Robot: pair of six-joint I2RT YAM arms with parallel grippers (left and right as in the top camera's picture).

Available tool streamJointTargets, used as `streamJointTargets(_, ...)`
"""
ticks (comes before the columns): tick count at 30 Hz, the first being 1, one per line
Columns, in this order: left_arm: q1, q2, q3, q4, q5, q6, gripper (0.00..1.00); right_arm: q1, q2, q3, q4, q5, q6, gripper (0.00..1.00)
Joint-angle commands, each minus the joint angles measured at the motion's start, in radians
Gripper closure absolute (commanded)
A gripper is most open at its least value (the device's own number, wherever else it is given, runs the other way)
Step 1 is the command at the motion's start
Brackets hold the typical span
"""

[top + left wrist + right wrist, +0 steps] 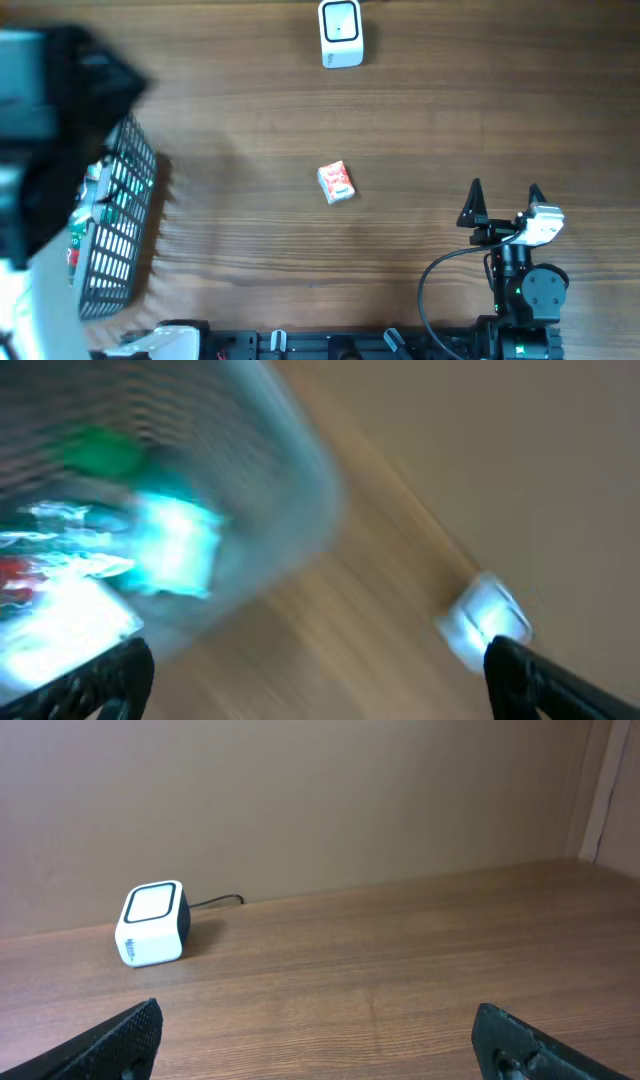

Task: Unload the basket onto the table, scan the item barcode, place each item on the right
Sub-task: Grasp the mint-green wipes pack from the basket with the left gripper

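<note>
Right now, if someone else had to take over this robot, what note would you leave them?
Left claw: open, empty, by the basket at the far left; its view is blurred.
Right claw: open, empty, at the front right, facing the scanner.
Item: small red-and-white pack lying on the table, between basket and scanner, with neither claw touching it.
Done: the item lies outside the basket; no scan shows.
Left: probably grasp the item and hold its barcode to the scanner.
</note>
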Motion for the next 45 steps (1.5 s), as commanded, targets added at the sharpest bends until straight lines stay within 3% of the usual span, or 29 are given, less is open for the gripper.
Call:
streamJointTargets(1, 0.346, -0.001, -0.036, -0.058, 0.032, 0.01, 0.0, -0.003, -0.004, -0.001, 0.006, -0.015, -0.02, 0.0)
streamJointTargets(3, 0.52, 0.012, -0.121, -0.034, 0.162, 0.065, 0.0, -0.003, -0.004, -0.001, 0.006, -0.015, -0.02, 0.0)
streamJointTargets(6, 0.685, 0.039, -0.391, 0.16, 0.457, 0.294, 0.0, -0.003, -0.004, -0.001, 0.006, -0.015, -0.02, 0.0)
streamJointTargets(10, 0.723, 0.067, -0.719, 0.413, 0.468, 0.409, 0.0, -0.003, -0.004, -0.001, 0.006, -0.015, -0.019, 0.0)
streamJointTargets(13, 0.691, 0.116, -0.926, 0.624, 0.475, 0.411, 0.0, -0.003, -0.004, -0.001, 0.006, -0.015, -0.02, 0.0)
streamJointTargets(17, 0.641, 0.221, -1.0, 0.754, 0.474, 0.477, 0.0, -0.003, -0.004, -0.001, 0.006, -0.015, -0.02, 0.0)
streamJointTargets(20, 0.622, 0.338, -1.0, 0.816, 0.475, 0.476, 0.0, -0.003, -0.004, -0.001, 0.006, -0.015, -0.02, 0.0)
streamJointTargets(21, 0.622, 0.371, -1.0, 0.818, 0.474, 0.477, 0.12, -0.003, -0.004, -0.001, 0.006, -0.015, -0.02, 0.0)
streamJointTargets(24, 0.622, 0.406, -1.0, 0.806, 0.474, 0.488, 0.31, -0.003, -0.004, -0.001, 0.006, -0.015, -0.019, 0.0)
streamJointTargets(25, 0.622, 0.406, -1.0, 0.802, 0.475, 0.498, 0.41, -0.003, -0.004, -0.001, 0.006, -0.015, -0.02, 0.0)
streamJointTargets(26, 0.622, 0.404, -1.0, 0.799, 0.474, 0.51, 0.59, -0.003, -0.004, -0.001, 0.006, -0.015, -0.02, 0.0)
streamJointTargets(27, 0.622, 0.402, -0.994, 0.793, 0.474, 0.51, 0.64, -0.003, -0.004, -0.001, 0.006, -0.015, -0.019, 0.0)
streamJointTargets(31, 0.623, 0.359, -0.787, 0.594, 0.459, 0.51, 0.75, -0.003, -0.004, -0.001, 0.006, -0.015, -0.02, 0.0)
streamJointTargets(37, 0.623, 0.26, -0.236, 0.208, 0.412, 0.478, 0.8, -0.003, -0.004, -0.001, 0.006, -0.015, -0.02, 0.0)
streamJointTargets(39, 0.601, 0.189, -0.065, 0.09, 0.559, 0.453, 0.81, -0.003, -0.004, -0.001, 0.006, -0.015, -0.02, 0.0)
streamJointTargets(41, 0.485, 0.077, -0.04, 0.077, 0.708, 0.45, 0.81, -0.003, -0.004, -0.001, 0.006, -0.015, -0.02, 0.0)
streamJointTargets(42, 0.393, 0.039, -0.04, 0.083, 0.71, 0.433, 0.81, -0.003, -0.004, -0.001, 0.006, -0.015, -0.02, 0.0)
streamJointTargets(43, 0.3, 0.018, -0.04, 0.094, 0.702, 0.43, 0.81, -0.003, -0.004, -0.001, 0.006, -0.015, -0.02, 0.0)
streamJointTargets(45, -0.04, 0.023, -0.045, 0.141, 0.55, 0.366, 0.82, -0.003, -0.004, -0.001, 0.006, -0.015, -0.02, 0.0)
